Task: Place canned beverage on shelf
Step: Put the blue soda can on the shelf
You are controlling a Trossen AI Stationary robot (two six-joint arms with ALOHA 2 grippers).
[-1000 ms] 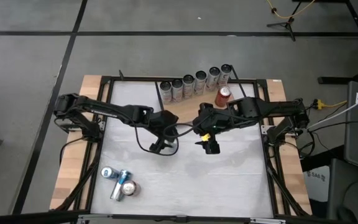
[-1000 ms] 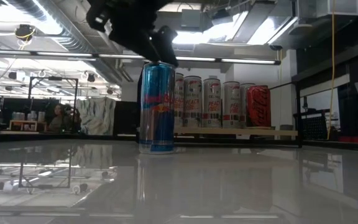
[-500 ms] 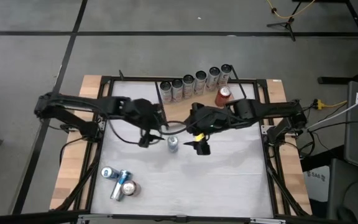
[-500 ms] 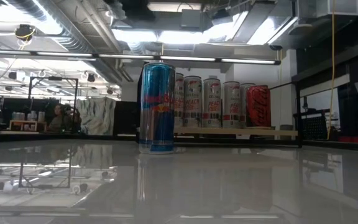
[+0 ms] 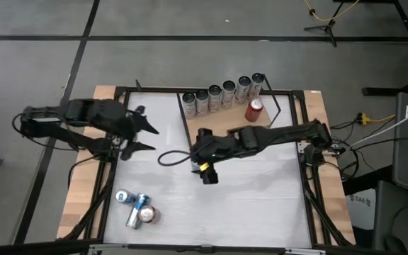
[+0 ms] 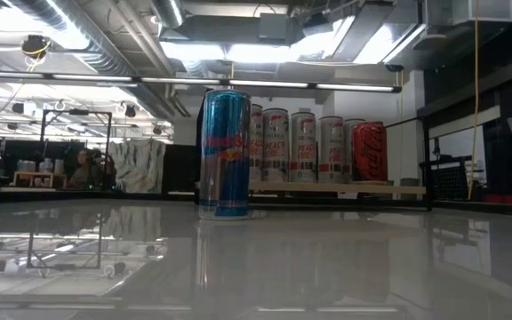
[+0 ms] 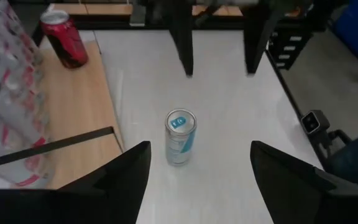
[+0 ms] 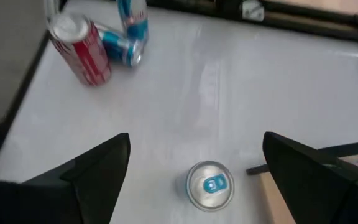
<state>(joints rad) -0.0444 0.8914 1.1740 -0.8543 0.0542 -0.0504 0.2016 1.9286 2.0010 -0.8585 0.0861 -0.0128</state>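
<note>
Below my wide-open right gripper [image 8: 191, 168] stands the tall blue-and-silver aluminium can [image 8: 211, 183], ungripped, beside the light-brown wooden shelf [image 7: 73, 112] where seven cans already sit.

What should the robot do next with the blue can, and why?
Probably lower the right gripper around the blue can and close. Its fingers are open right above the can, which stands alone on the table, off the shelf. The left gripper is away.

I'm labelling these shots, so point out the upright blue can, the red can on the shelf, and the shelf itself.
Blue can [image 7: 181, 137], left wrist view, on its side wall.
Red can [image 5: 254, 109], high view, on its top.
Shelf [image 7: 73, 109], left wrist view, on bare wooden board.
</note>
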